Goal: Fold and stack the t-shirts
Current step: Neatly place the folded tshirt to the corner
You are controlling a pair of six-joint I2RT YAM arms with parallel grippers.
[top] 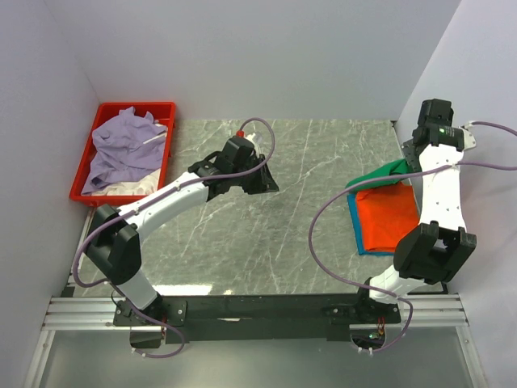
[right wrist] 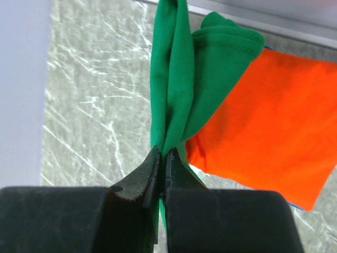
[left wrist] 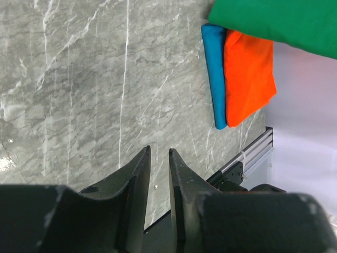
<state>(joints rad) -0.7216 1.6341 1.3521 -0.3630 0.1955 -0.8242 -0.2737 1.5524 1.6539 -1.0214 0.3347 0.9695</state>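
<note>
A bright green t-shirt (top: 378, 176) hangs bunched from my right gripper (top: 406, 164) at the right side of the table. In the right wrist view the gripper (right wrist: 164, 150) is shut on a fold of the green cloth (right wrist: 184, 89). Below it a folded orange t-shirt (top: 388, 220) lies on a folded blue t-shirt (top: 356, 222); the green one drapes over their far edge. My left gripper (top: 260, 176) hovers over the table's middle. In the left wrist view it (left wrist: 159, 149) is empty, with a narrow gap between the jaws. That view also shows the green (left wrist: 279, 21), orange (left wrist: 247, 74) and blue (left wrist: 216, 74) shirts.
A red plastic tray (top: 165, 109) at the back left holds a crumpled lavender t-shirt (top: 121, 145) over a white one (top: 121, 191). White walls stand close on the left, back and right. The table is grey marble (top: 307, 162).
</note>
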